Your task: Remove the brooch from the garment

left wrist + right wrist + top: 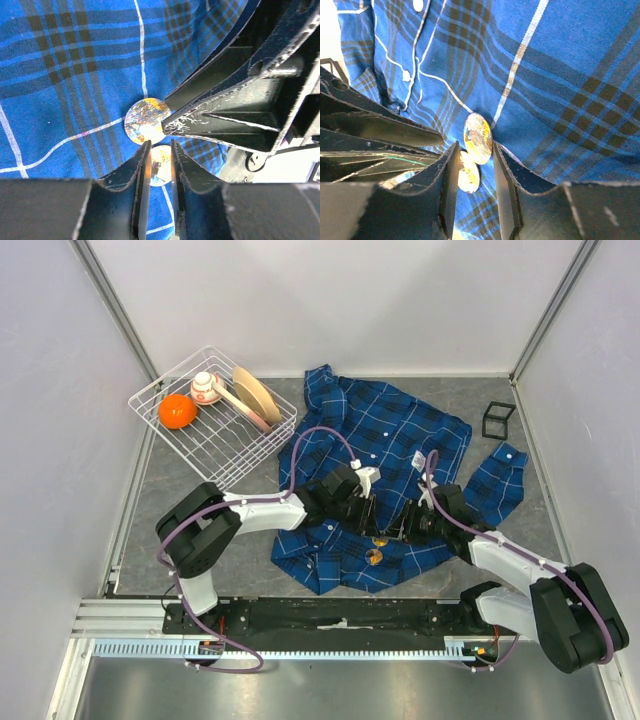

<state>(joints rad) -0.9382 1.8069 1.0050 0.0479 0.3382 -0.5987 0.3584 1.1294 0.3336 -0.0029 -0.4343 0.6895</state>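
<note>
Fingers of the right gripper (476, 145) sit half-closed with the brooch (478, 136) between their tips, closing but not yet holding it; the left gripper (160, 142), tips just short of it, meets the garment (60, 100) (clamped or not, I cannot tell), probably steadying cloth.

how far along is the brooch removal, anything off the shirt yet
Done: the approach only; nothing is off the shirt. In hand: neither shiny disc yet, both still on the fabric. Left: probably separating them and lifting them clear.
</note>
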